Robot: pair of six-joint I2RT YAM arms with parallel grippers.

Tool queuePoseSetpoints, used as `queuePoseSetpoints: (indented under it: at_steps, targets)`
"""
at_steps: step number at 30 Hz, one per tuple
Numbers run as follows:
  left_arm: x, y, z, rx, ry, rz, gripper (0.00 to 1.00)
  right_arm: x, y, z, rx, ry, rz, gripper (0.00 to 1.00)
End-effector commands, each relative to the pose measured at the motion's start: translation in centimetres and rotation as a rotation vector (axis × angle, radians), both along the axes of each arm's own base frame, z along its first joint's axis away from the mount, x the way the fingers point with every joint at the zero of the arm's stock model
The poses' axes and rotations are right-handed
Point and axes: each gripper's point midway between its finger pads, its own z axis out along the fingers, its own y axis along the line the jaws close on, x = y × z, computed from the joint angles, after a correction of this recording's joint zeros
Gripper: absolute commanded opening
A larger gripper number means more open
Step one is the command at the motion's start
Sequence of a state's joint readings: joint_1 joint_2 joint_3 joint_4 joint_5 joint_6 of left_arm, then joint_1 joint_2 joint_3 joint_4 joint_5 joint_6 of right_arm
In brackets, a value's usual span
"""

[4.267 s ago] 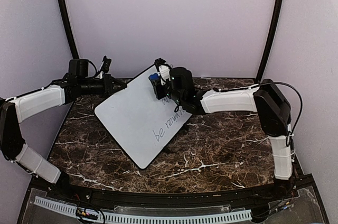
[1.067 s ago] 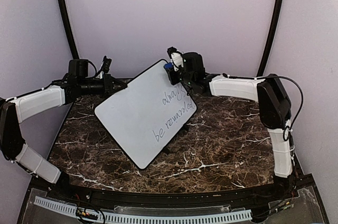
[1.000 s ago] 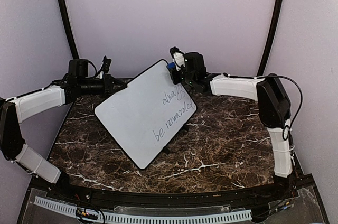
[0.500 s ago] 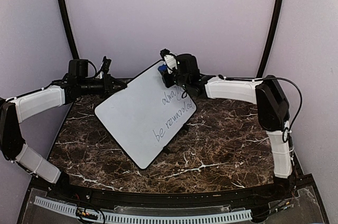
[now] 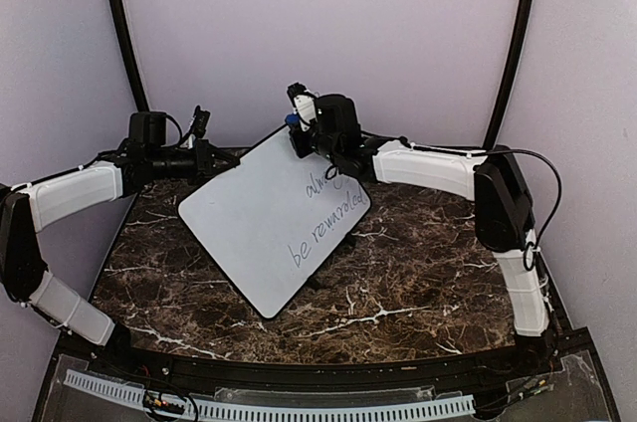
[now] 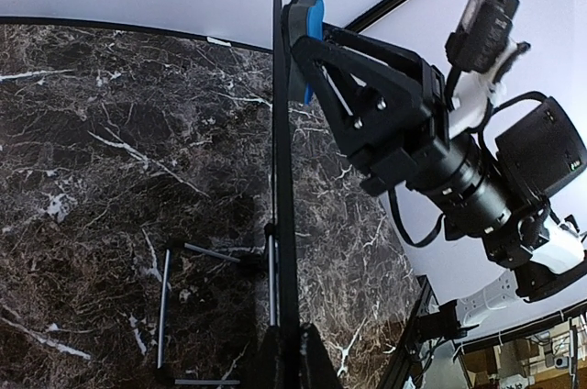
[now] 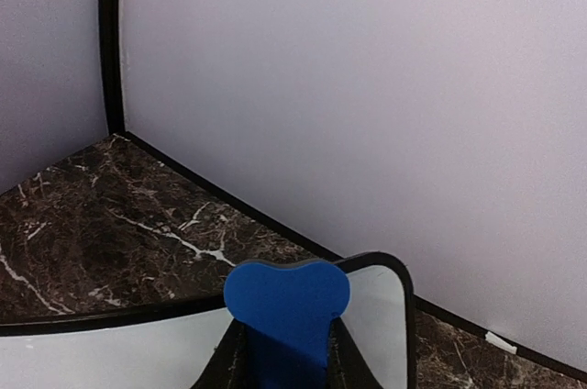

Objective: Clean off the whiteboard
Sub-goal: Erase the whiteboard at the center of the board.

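left gripper (image 5: 212, 161) clamped shut on the whiteboard (image 5: 249, 218) at its far-left edge, propping it tilted over the middle of the table (image 5: 428, 283). writing (image 5: 324, 211) sits on the board's right half, unwiped. right gripper (image 5: 296, 125) is closed on the blue eraser (image 7: 286, 302), at the board's far corner above the text; can't tell if it's touching. Step: lining up a wipe stroke, I'd say. Next: press the eraser flat on the face and drag near-right through the text. Left side needs a firm hold.
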State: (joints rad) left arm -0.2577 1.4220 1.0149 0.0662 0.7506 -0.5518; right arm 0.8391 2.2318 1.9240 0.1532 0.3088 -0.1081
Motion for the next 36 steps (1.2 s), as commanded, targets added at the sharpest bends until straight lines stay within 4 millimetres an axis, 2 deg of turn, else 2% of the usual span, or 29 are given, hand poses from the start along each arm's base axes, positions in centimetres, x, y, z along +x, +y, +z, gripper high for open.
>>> queuePoseSetpoints:
  at_steps: [1, 6, 10, 13, 18, 20, 24, 25, 27, 29, 32, 34, 35, 36]
  targets:
    - [-2.7, -2.1, 4.3, -0.074, -0.158, -0.172, 0.00, 4.0, -4.5, -5.7, -0.096, 0.095, -0.172, 0.20]
    - [-2.7, -2.1, 4.2, -0.075, -0.155, -0.173, 0.00, 5.2, -6.4, -6.1, -0.109, 0.107, -0.215, 0.20]
    - [-2.7, -2.1, 4.2, -0.075, -0.155, -0.172, 0.00, 5.0, -6.4, -6.2, -0.136, 0.114, -0.188, 0.20]
    - [-2.7, -2.1, 4.2, -0.076, -0.154, -0.172, 0.00, 4.0, -5.2, -5.7, -0.129, 0.113, -0.124, 0.20]
    - [-2.6, -2.1, 4.1, -0.075, -0.152, -0.171, 0.00, 1.7, -2.1, -4.1, -0.139, 0.059, -0.034, 0.20]
    - [-2.6, -2.1, 4.1, -0.074, -0.152, -0.170, 0.00, 1.1, -1.1, -3.5, -0.151, 0.035, -0.031, 0.20]
    - [-2.7, -2.0, 4.2, -0.073, -0.157, -0.169, 0.00, 0.0, -0.4, -2.3, -0.170, -0.022, -0.081, 0.20]
    - [-2.7, -2.0, 4.2, -0.073, -0.158, -0.169, 0.00, -0.2, -0.6, -2.1, -0.171, -0.029, -0.103, 0.20]
    - [-2.7, -2.0, 4.2, -0.073, -0.157, -0.169, 0.00, 0.3, -2.1, -1.8, -0.161, -0.031, -0.206, 0.20]
    - [-2.7, -2.0, 4.3, -0.074, -0.157, -0.169, 0.00, 1.2, -4.5, -1.4, -0.144, -0.022, -0.325, 0.20]
    - [-2.8, -2.1, 4.3, -0.074, -0.157, -0.170, 0.00, 1.8, -8.0, -0.6, -0.083, -0.002, -0.407, 0.20]
    - [-2.7, -2.0, 4.3, -0.075, -0.158, -0.170, 0.00, 1.2, -9.6, -0.6, -0.054, 0.013, -0.399, 0.20]
    - [-2.8, -2.0, 4.3, -0.076, -0.157, -0.170, 0.00, 0.5, -10.0, 0.8, -0.026, -0.001, -0.378, 0.20]
    - [-2.7, -2.0, 4.3, -0.076, -0.156, -0.169, 0.00, -0.2, -10.2, 1.2, -0.009, -0.009, -0.349, 0.20]
